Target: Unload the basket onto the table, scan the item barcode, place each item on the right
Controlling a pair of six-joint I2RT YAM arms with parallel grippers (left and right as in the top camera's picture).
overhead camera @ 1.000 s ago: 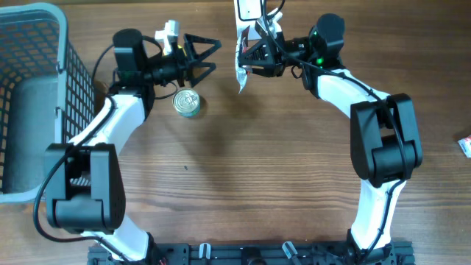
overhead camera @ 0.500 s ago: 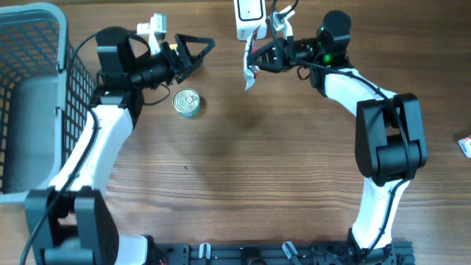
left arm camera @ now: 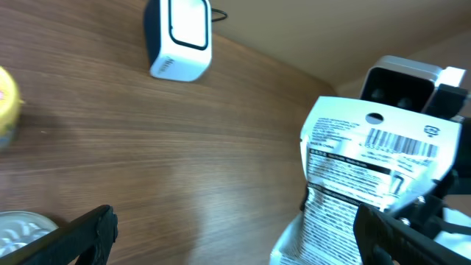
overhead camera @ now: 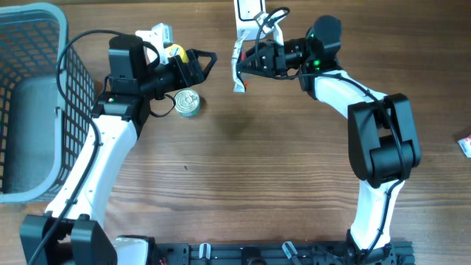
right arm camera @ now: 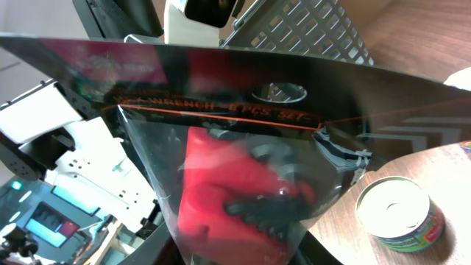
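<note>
One plastic basket (overhead camera: 72, 87) stands at the far left of the tabletop (overhead camera: 243, 184). Two arms reach toward the far edge. The left gripper (overhead camera: 205, 65) hangs just beyond the far side of the single tin can (overhead camera: 186, 102). Its jaws are spread wide, with nothing between them. The can stands upright with its lid showing, just near of those jaws and apart from them. One yellow thing (overhead camera: 174, 51) lies beside the left wrist, mostly hidden by the arm, and I cannot tell what it is.

One white scanner (overhead camera: 249, 9) sits at the far edge, close to the middle. Just near of it is the one packet (overhead camera: 238, 70), which looks edge-on from above. The right gripper (overhead camera: 249, 62) holds it, jaws closed on its right side. The left wrist view shows the packet's white back, with one barcode (left arm camera: 398, 141) near the top above lines of small print. In that view the scanner stands well off to the packet's left. The right wrist view fills with the packet's clear front. A red tool shows inside, under a dark header reading "WRENCH". The can and the basket lie beyond.

One small white-and-red item (overhead camera: 465, 145) lies at the right edge, well apart from everything else.
</note>
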